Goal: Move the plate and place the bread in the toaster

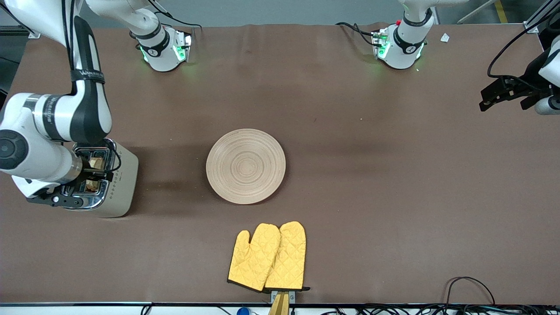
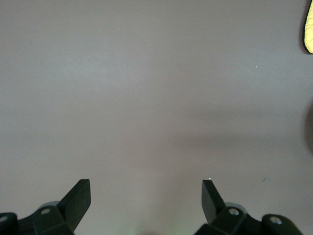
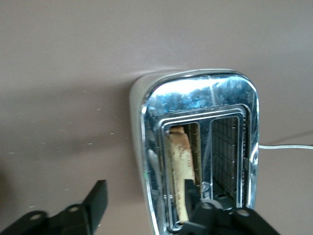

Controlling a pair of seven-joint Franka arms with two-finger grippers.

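Note:
The cream toaster (image 1: 120,186) with a chrome top stands at the right arm's end of the table. The brown bread slice (image 1: 97,163) stands on edge in the toaster slot closer to the table's middle; in the right wrist view the bread (image 3: 180,164) sits deep in the toaster (image 3: 195,93). My right gripper (image 1: 98,174) (image 3: 144,190) is open just above the toaster, one finger over the bread, the other past the toaster's side. The wooden plate (image 1: 245,166) lies bare mid-table. My left gripper (image 1: 484,103) (image 2: 145,188) is open and empty over bare table at the left arm's end.
A pair of yellow oven mitts (image 1: 267,257) lies nearer to the front camera than the plate; one mitt's edge (image 2: 308,29) shows in the left wrist view. A black cable (image 1: 470,284) loops at the table's front edge. The toaster's white cord (image 3: 286,146) runs off beside it.

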